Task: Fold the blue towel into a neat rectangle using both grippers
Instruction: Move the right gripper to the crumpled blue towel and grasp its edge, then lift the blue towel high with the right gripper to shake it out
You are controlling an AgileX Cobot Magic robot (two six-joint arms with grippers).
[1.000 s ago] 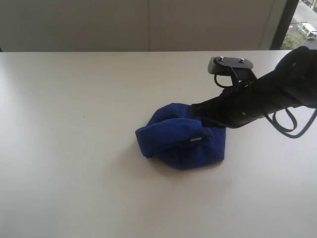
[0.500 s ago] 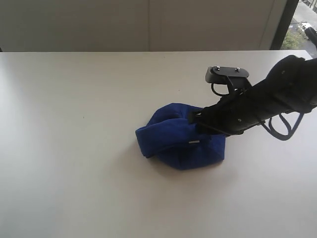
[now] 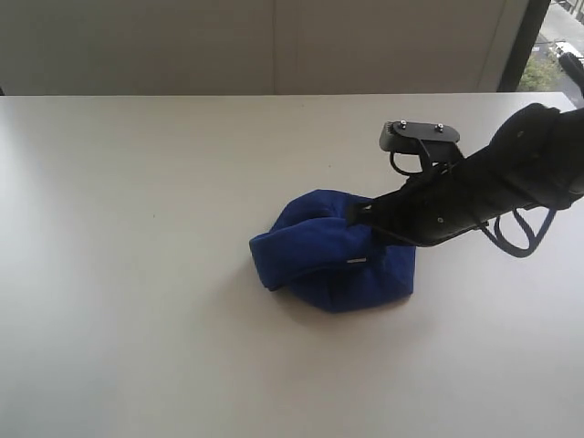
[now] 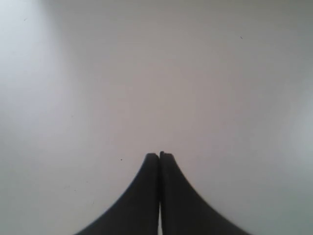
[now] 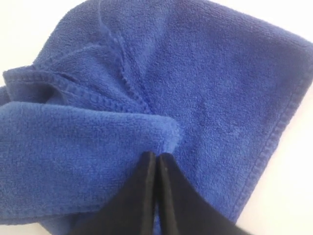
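The blue towel (image 3: 333,265) lies bunched in a loose mound on the white table (image 3: 137,228), its small white tag (image 3: 357,262) facing forward. From the right, my right gripper (image 3: 358,215) reaches into the mound's upper right side. In the right wrist view its fingers press together at the right gripper (image 5: 157,155), nipping the edge of a folded layer of the blue towel (image 5: 210,88). The left gripper (image 4: 159,155) is shut with nothing in it over bare table, and the exterior view does not show it.
A pale wall runs behind the table's far edge (image 3: 274,94). A window strip (image 3: 547,46) shows at the back right. The right arm's black cables (image 3: 520,233) hang low over the table beside the towel.
The right gripper has pushed slightly further into the towel's top and its jaws have closed there. The towel's shape is almost unchanged.
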